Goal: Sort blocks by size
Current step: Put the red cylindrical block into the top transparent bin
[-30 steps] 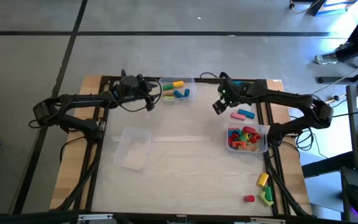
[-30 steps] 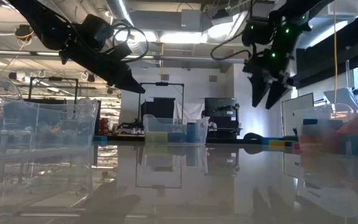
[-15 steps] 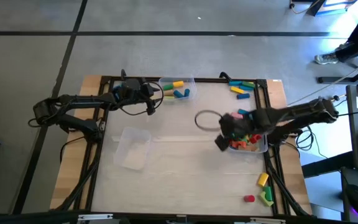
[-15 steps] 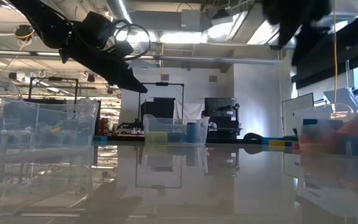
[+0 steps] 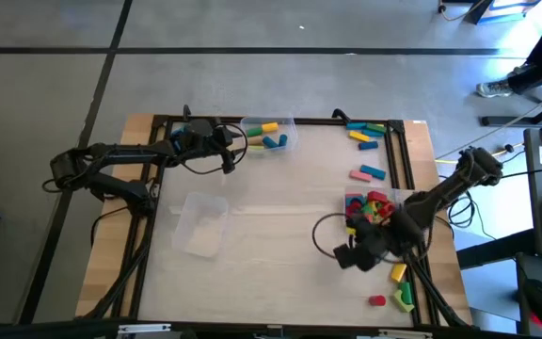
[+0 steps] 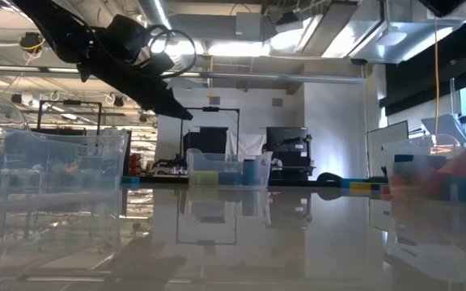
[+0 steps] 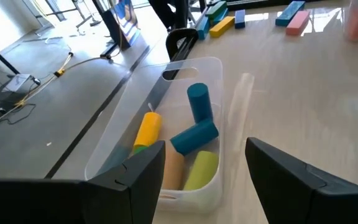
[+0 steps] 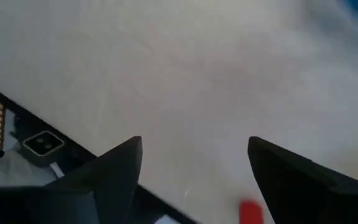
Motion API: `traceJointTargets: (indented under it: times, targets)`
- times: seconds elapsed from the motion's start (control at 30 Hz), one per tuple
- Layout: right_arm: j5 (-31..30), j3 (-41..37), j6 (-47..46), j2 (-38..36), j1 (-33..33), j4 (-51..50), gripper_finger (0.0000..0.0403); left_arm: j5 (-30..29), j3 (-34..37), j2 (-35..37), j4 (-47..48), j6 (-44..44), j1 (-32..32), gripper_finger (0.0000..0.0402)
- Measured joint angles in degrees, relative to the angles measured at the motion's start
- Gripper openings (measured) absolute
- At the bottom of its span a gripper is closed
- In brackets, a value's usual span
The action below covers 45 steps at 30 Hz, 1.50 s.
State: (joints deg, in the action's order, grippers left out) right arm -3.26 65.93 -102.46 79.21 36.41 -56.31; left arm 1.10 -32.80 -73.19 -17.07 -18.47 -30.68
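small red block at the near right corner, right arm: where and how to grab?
Grip the small red block across its short sides, coming straight down from above. It lies flat and alone on the table, apart from the yellow and green blocks beside it, so both sides look free. The open right gripper is nearest.

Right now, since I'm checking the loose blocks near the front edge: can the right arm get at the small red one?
Probably yes. The right gripper is open and empty, the red block lies uncovered close by.
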Motion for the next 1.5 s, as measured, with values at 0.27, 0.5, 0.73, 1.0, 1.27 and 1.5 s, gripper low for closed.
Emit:
traceJointTargets:
  times: [0.27, 0.5, 0.73, 1.0, 1.27, 1.5]
  targets:
    - [12.96, 0.0, -16.93, 5.73, 5.24, -1.07, 0.0294, 0.0, 0.0, 0.0, -0.08, -0.13, 0.0, 0.0218]
    - [20.04, -0.02, -24.03, 9.67, 8.66, 1.18, 0.0294, 0.0, 0.0, 0.0, 0.1, -0.03, 0.0, 0.0218]
    - [21.55, -0.02, -27.94, 12.99, 12.06, 3.06, 0.0294, -0.02, 0.0, 0.0, 0.16, -0.14, 0.0, 0.0218]
    - [21.95, -0.02, -28.03, 16.64, 14.92, 4.8, 0.0294, -0.02, 0.0, -0.02, 0.16, -0.14, 0.0, 0.0218]
    - [21.87, -0.02, -26.92, 20.31, 17.01, 6.63, 0.0294, -0.02, -0.02, -0.04, 0.16, -0.14, 0.0, 0.0218]
    - [20.67, -0.57, -24.69, 22.31, 16.88, 7.72, 0.0274, -0.02, -0.02, -0.04, 0.18, -0.14, 0.0, 0.0218]
